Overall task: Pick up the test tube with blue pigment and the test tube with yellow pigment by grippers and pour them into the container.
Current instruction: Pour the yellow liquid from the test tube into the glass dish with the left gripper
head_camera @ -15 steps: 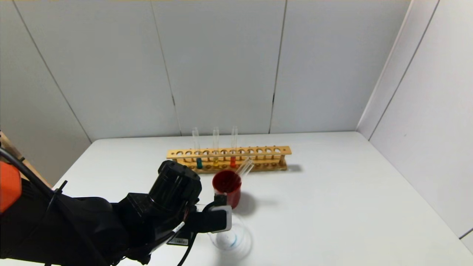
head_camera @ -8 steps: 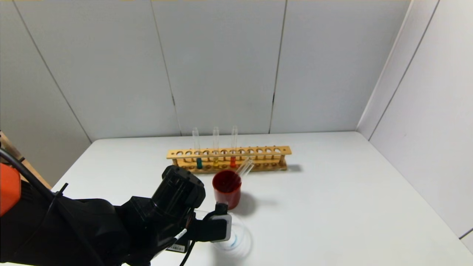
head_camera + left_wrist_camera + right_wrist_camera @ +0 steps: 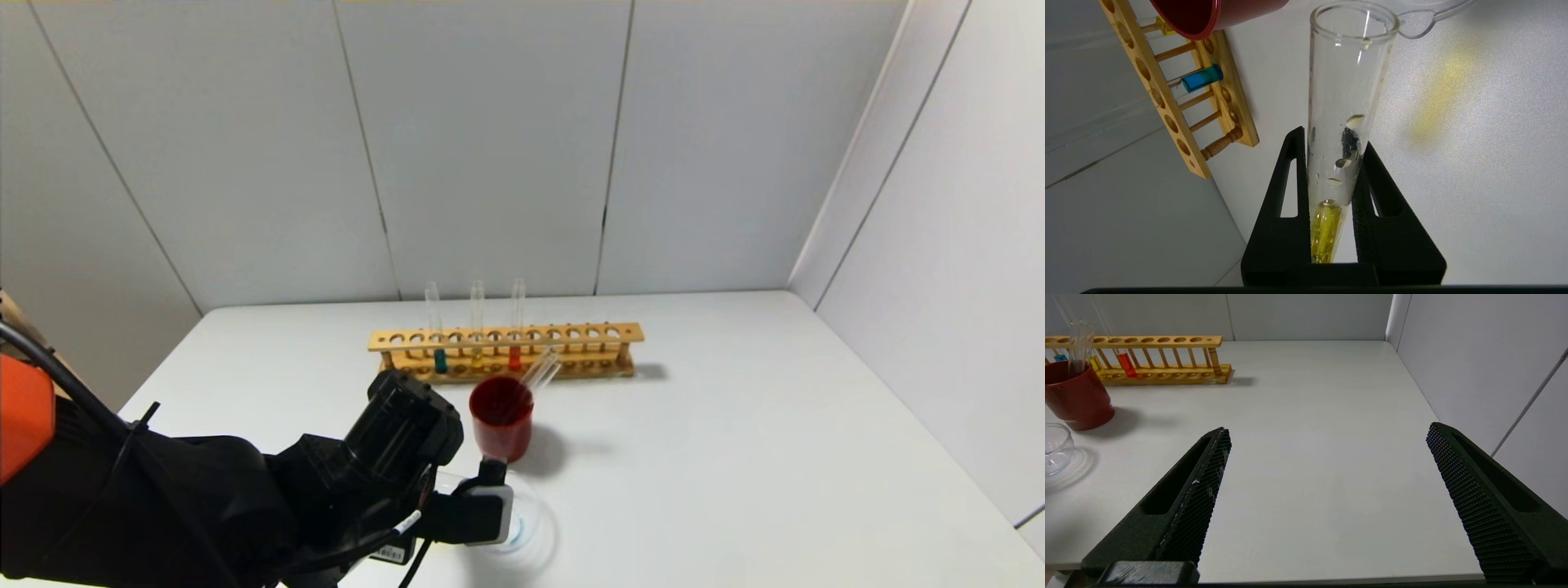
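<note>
My left gripper (image 3: 1331,139) is shut on the test tube with yellow pigment (image 3: 1347,81). The tube lies tilted, its yellow liquid pooled at the closed end between the jaws. Its open mouth is close to the spout of the clear glass container (image 3: 1414,24). In the head view the left wrist covers the near left side of the container (image 3: 535,531), and the gripper and the tube are hidden. The test tube with blue pigment (image 3: 439,359) stands in the wooden rack (image 3: 571,335); it also shows in the left wrist view (image 3: 1202,78). My right gripper (image 3: 1327,430) is open and empty over the table's near right part.
A red cup (image 3: 500,416) stands between the rack and the container, with two empty clear tubes (image 3: 540,369) leaning in it. An amber-yellow tube (image 3: 477,357) and an orange-red tube (image 3: 514,358) also stand in the rack. White walls close in the back and right.
My left arm has moved only a little with the yellow tube, and its wrist still sits over the container. The rack, cup and container have not moved.
</note>
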You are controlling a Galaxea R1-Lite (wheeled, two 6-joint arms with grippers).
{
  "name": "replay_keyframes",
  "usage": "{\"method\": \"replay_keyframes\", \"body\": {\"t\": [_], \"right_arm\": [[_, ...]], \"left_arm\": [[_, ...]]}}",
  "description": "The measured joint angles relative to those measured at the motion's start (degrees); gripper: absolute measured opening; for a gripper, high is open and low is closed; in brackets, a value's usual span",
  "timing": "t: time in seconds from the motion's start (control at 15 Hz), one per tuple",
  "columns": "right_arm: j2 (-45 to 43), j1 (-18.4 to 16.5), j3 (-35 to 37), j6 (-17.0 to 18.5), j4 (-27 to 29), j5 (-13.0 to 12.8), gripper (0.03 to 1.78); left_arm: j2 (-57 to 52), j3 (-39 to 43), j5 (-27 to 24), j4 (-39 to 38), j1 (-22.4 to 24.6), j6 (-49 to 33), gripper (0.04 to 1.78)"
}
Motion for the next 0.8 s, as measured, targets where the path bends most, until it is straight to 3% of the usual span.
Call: {"method": "replay_keyframes", "body": {"t": [0.8], "right_arm": [[0.0,0.0,0.0,0.0,0.0,0.0,1.75]], "left_arm": [[2.0,-4.3,4.0,6.0,-1.7,0.6,0.33]]}}
